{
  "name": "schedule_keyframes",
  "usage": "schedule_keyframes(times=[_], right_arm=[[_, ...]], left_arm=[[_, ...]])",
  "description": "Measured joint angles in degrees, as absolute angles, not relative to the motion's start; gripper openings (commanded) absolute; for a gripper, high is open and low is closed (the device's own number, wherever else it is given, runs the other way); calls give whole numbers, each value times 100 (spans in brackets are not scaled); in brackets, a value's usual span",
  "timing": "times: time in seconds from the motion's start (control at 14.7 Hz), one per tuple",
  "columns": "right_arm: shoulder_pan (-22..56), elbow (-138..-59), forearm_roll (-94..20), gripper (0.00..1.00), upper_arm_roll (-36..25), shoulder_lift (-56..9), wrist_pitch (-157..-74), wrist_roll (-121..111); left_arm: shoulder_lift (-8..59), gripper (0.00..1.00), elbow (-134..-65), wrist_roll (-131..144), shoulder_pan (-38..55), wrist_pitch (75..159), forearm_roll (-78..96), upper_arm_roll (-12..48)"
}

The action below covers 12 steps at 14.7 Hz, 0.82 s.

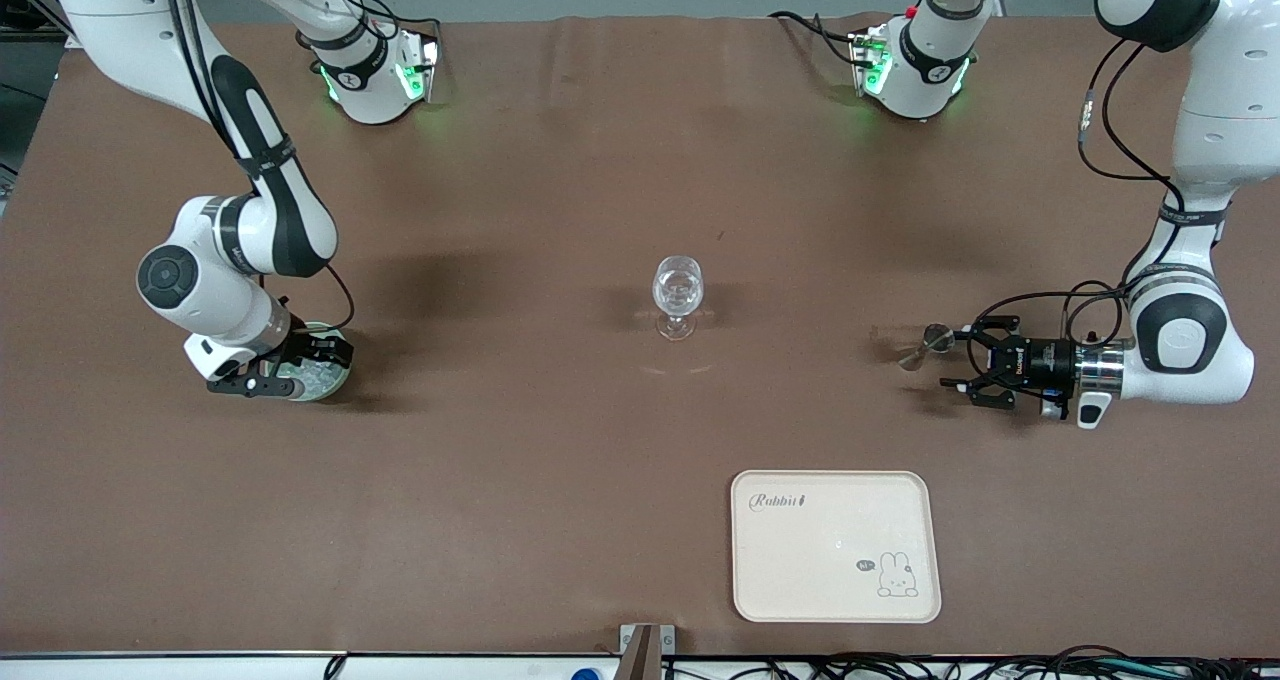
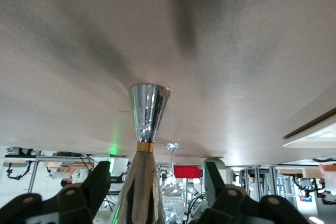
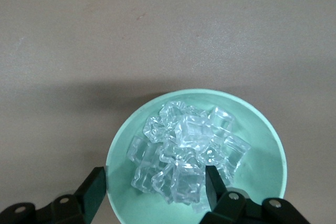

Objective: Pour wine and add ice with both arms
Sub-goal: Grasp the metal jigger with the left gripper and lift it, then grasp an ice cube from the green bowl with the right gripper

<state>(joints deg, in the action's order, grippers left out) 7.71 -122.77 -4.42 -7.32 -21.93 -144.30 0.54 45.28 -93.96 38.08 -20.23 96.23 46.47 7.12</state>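
Ice lies heaped in a mint-green bowl, low in the right wrist view and, in the front view, at mid-height toward the right arm's end of the table. The lumps are clear, hard and wet-looking, so they would likely slip out of a pinch. The bowl seems the better thing to hold, taken by its rim wall and tipped slowly, since a loose heap tends to let go all at once. The right gripper hangs low over the bowl's edge with its jaws spread, one finger outside the rim and the other over the ice, pinching nothing yet. At the centre of the front view stands the stemmed glass, thin, top-heavy and probably easy to knock over or chip. Toward the left arm's end of the table, at about the same height in the frame, stands a steel jigger of two cones joined at a gold band. It is stiff, light and smooth, and its narrow waist looks the surest hold. The left gripper lies level at it, jaws spread to either side and not touching. A cream rabbit tray sits in the lower part of the frame.
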Motion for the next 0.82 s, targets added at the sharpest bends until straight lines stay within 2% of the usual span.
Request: schedule_keyframes(times=[0.61, 0.82], right_arm=[[698, -12383, -445, 78, -773, -2191, -14351, 65], [699, -12286, -447, 82, -774, -2162, -14130, 154]], left_arm=[[4721, 68, -9463, 3426, -2027, 9543, 4647, 713], [4731, 66, -9491, 3303, -2027, 9540, 4647, 713]])
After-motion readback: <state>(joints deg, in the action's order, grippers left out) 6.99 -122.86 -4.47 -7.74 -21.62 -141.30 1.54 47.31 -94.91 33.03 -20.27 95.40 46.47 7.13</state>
